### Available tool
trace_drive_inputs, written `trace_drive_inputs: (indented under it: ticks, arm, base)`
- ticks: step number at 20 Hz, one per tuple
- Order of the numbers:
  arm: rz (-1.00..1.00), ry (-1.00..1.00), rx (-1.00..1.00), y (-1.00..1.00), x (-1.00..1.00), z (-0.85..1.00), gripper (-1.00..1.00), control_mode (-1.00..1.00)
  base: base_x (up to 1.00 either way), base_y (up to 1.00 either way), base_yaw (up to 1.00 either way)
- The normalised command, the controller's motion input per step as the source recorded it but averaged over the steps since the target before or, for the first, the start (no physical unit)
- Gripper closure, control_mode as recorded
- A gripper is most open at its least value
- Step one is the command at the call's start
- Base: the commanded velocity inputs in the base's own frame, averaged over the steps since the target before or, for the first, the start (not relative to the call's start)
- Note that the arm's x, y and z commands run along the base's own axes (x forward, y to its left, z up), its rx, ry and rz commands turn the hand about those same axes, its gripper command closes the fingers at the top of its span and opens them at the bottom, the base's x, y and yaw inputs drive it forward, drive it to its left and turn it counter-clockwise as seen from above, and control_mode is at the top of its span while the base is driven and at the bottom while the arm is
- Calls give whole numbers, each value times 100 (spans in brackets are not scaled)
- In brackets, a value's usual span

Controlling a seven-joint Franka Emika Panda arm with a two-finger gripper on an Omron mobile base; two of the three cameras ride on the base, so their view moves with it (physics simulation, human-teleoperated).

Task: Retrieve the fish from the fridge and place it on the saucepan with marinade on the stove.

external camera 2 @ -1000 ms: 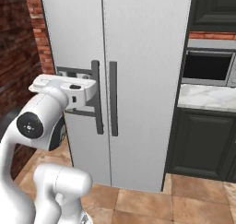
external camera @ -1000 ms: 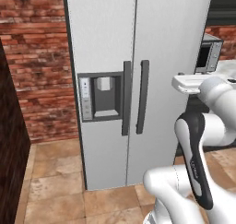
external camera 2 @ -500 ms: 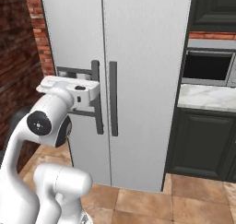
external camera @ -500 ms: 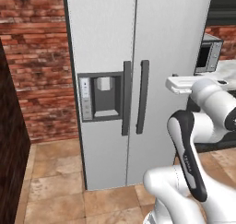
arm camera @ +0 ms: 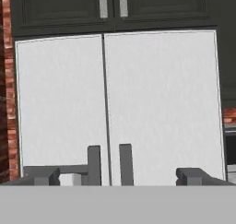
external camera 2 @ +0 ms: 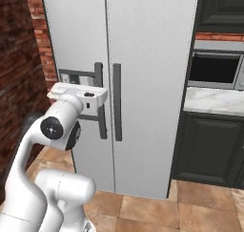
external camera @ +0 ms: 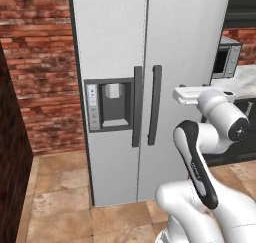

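Two stiff handles (external camera: 145, 106) flank the fridge (external camera: 150, 47) seam; grasp one mid-length with the wide-open fingers (arm camera: 115, 174); door likely heavy.

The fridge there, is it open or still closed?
Closed. Both doors of the fridge sit flush, with just a thin seam between them, and the two dark handles stand side by side. None of its inside shows.

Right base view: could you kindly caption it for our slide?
White arm raised before the closed fridge, microwave and counter alongside.
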Motion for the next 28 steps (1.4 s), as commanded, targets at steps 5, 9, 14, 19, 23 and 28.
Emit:
trace_drive_inputs:
  ticks: [5,9,14,19,23,28]
  arm:
    - [0,0,0,0,22,-6,-100,-100]
    - [0,0,0,0,35,0,-100,-100]
    - [0,0,0,0,34,-1,-100,-100]
    - [0,1,0,0,30,0,-100,-100]
    - [0,0,0,0,11,-7,-100,-100]
    - [0,1,0,0,5,-1,-100,-100]
  base:
    - [0,0,0]
    - [0,0,0]
    - [0,0,0]
    - [0,0,0]
    - [0,0,0]
    - [0,0,0]
